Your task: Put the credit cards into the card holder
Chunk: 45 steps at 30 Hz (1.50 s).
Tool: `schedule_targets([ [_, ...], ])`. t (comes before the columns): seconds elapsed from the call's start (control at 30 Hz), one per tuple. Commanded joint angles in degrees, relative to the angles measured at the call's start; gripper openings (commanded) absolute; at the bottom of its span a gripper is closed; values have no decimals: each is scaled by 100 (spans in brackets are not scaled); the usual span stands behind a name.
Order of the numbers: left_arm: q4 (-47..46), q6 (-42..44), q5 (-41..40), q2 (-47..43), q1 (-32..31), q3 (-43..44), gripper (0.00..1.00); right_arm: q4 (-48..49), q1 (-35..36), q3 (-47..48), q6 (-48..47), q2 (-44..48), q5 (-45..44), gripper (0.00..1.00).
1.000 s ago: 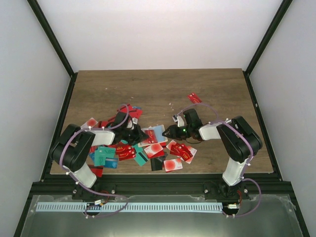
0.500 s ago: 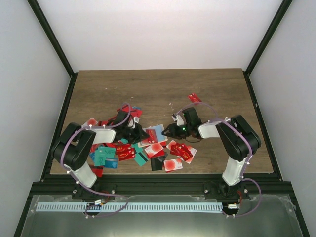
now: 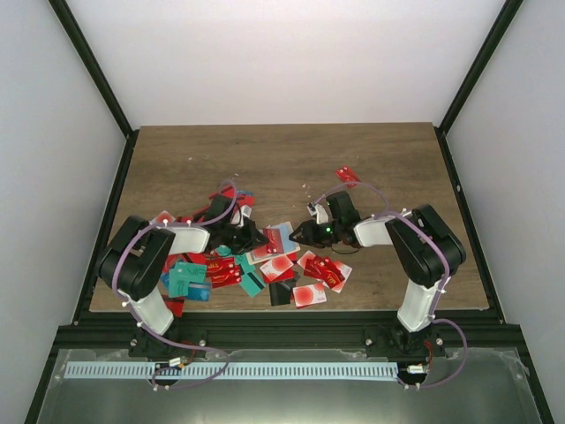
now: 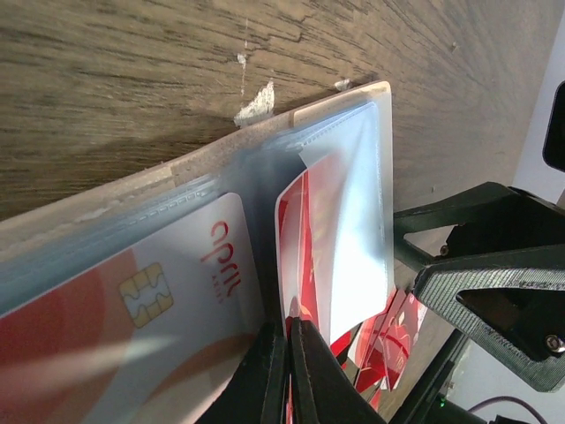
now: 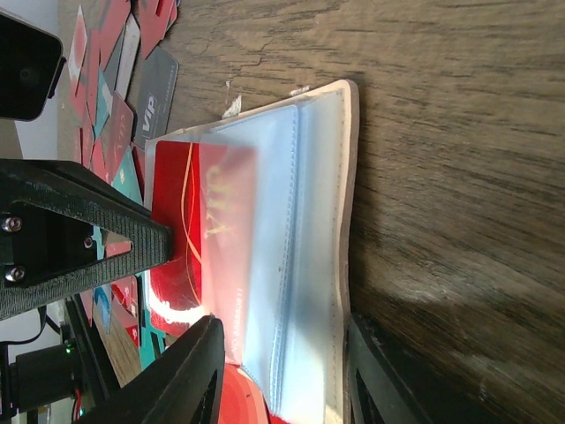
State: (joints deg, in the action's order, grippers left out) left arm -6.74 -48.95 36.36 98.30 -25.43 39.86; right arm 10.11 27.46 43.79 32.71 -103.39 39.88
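— Left hand?
— Shut on a red card half inside the card holder, long axes crosswise, the holder's running out from the right hand
— Right hand?
— Part open astride the holder's end; grip unclear. Holder lies open on the surface between the hands, loose cards around; only left wrist shows a chipped white card sleeved

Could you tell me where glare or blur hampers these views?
Left wrist: the left gripper is dark and out of focus; the card holder shows white sheen on its clear sleeve. Right wrist: a bright glare streak crosses the red card. Top external: evenly lit, shadows soft, credit cards tiny.
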Motion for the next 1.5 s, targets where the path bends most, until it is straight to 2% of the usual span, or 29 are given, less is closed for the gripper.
schedule_targets([
  [0.0,189,78,-417,147,-22,7,4,-274,-2,50,-99,-254,-139,41],
  [0.37,-441,-369,-353,242,-67,-178,4,-207,-4,-26,-72,-269,-90,41],
  [1.47,-731,-526,-231,768,-435,184,4,-221,-4,68,-54,-287,-85,41],
])
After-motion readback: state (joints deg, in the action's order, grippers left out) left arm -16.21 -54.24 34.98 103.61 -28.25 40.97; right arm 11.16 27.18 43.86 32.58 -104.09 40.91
